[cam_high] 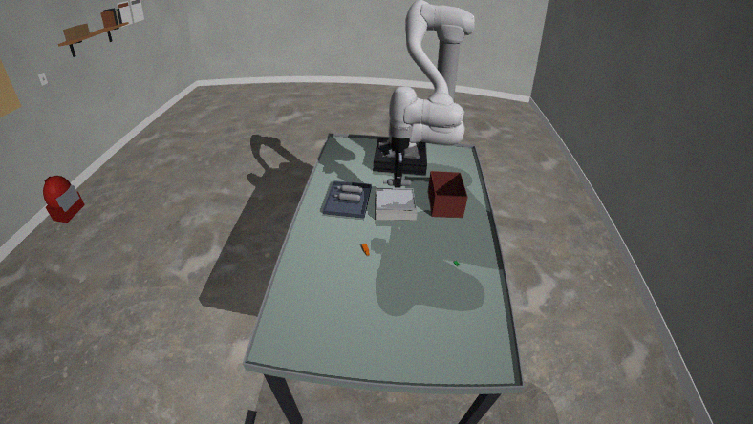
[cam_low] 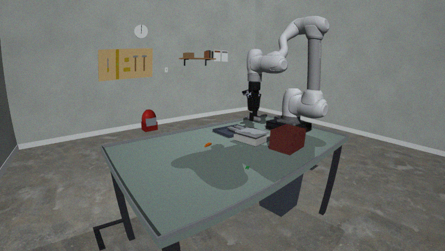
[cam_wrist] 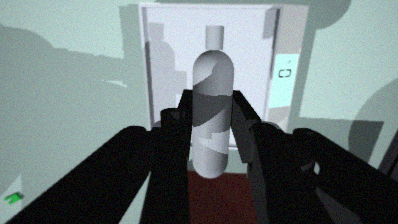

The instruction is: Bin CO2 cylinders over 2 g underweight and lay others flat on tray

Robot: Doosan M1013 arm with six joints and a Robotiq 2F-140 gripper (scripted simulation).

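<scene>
My gripper (cam_high: 397, 180) (cam_low: 254, 116) (cam_wrist: 211, 105) is shut on a grey CO2 cylinder (cam_high: 392, 182) (cam_low: 256, 118) (cam_wrist: 213, 85). It holds the cylinder level, a little above the middle of the white scale (cam_high: 395, 213) (cam_low: 249, 139) (cam_wrist: 170, 50). The scale's plate is bare and its display (cam_wrist: 284, 74) shows at one side in the wrist view. Two more cylinders (cam_high: 351, 189) (cam_high: 347, 197) (cam_low: 235, 128) lie flat in the dark tray (cam_high: 336, 212) (cam_low: 219, 131), left of the scale. The red scrap bin (cam_high: 447, 202) (cam_low: 287, 140) stands right of the scale.
A small orange object (cam_high: 364, 248) (cam_low: 207, 144) and a small green one (cam_high: 457, 263) (cam_low: 247, 167) (cam_wrist: 14, 197) lie on the green table (cam_high: 369, 326) (cam_low: 186, 186). The arm's dark base (cam_high: 416, 162) sits behind the scale.
</scene>
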